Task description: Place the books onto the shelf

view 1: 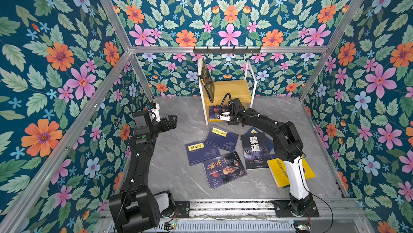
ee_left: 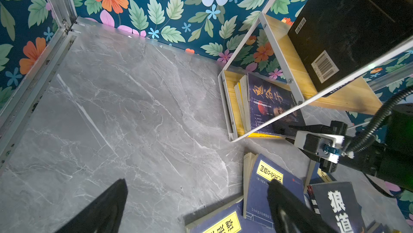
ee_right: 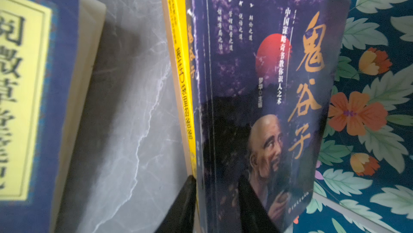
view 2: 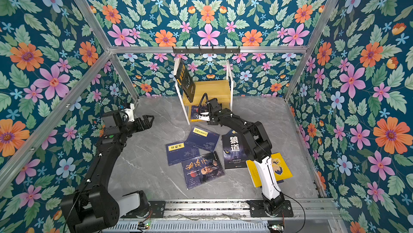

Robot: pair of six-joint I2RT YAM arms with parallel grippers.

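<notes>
Old-man-face book [ee_right: 268, 86] lies flat on the lower tier of the shelf [view 1: 234, 88], on top of a yellow book [ee_right: 178, 41]. My right gripper [ee_right: 216, 177] is narrowed onto its near edge, with one finger on the cover. I cannot tell whether the yellow book is also in the grip. A black book [view 1: 206, 79] leans upright on the tier above this gripper. My left gripper [view 1: 173, 122] is spread wide, holds nothing and hovers well apart from the shelf. Nearer to me than my right gripper, flat on the table [view 1: 174, 171], lie navy books [view 1: 221, 138], a wolf-eye book [view 1: 254, 151], a second old-man-face book [view 1: 224, 169] and a second yellow book [view 1: 277, 172].
</notes>
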